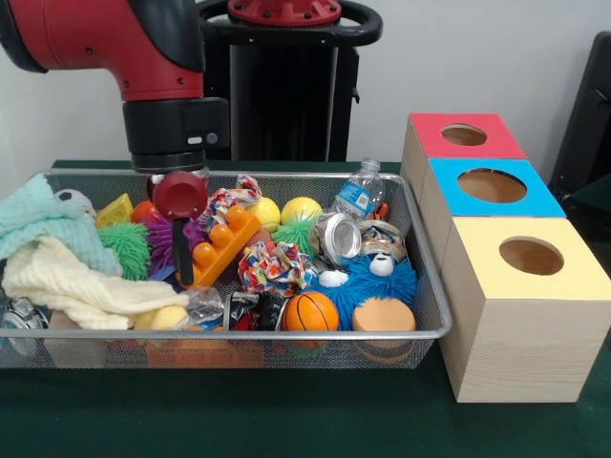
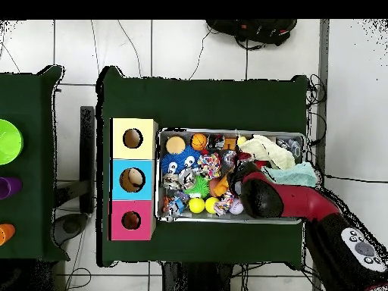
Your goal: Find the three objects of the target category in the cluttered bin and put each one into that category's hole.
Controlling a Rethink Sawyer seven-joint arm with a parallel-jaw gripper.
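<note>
My gripper hangs low in the wire bin, tip against the orange block toy; can't tell whether it is released or clenched. Purple spiky ball just beside it, green spiky ball past that. 2 yellow balls on the other side. 3 hole boxes, red, blue, yellow, touching in a row beside the bin.

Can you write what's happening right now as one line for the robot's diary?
gripper: down in bin, over orange block | holding: cannot tell | boxes: three, beside bin
</note>
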